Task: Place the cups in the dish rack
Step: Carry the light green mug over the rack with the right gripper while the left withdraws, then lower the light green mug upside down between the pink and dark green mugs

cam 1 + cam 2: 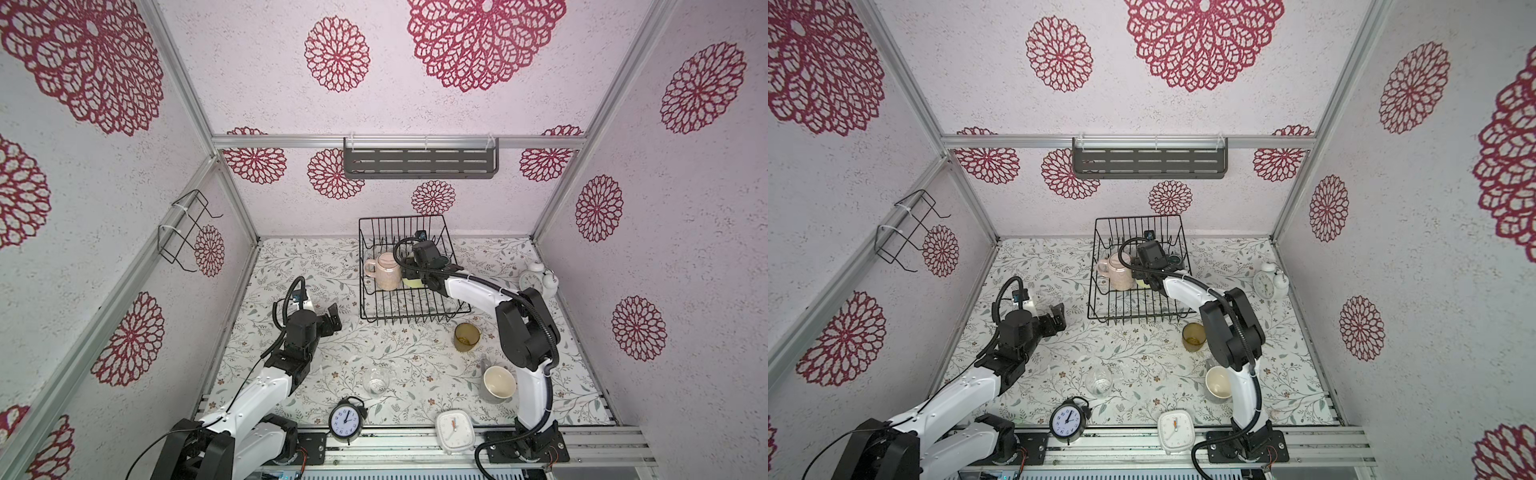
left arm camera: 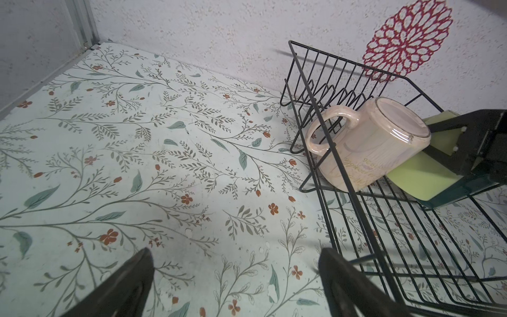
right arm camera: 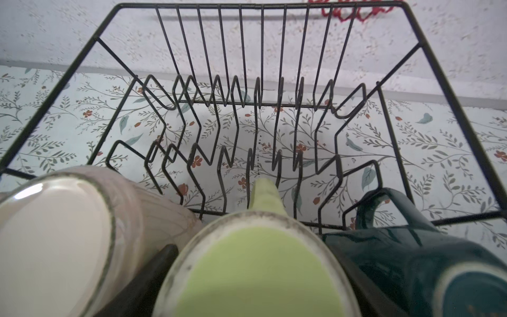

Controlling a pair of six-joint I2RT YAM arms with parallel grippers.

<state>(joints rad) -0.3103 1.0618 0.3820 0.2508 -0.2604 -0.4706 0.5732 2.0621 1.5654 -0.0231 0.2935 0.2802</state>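
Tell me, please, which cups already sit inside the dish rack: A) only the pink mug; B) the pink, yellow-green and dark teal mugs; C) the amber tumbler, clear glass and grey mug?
B: the right wrist view shows the pink mug, yellow-green mug and dark teal mug inside the dish rack, while the amber tumbler, clear glass and grey mug rest on the table.

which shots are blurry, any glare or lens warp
Right wrist view: pink mug, green mug and teal mug up close are soft, dish rack wires crisper, glare streak on the pink base. Left wrist view: mat sharp, glint on the pink mug's base. Both top views: walls splay from wide-lens warp.
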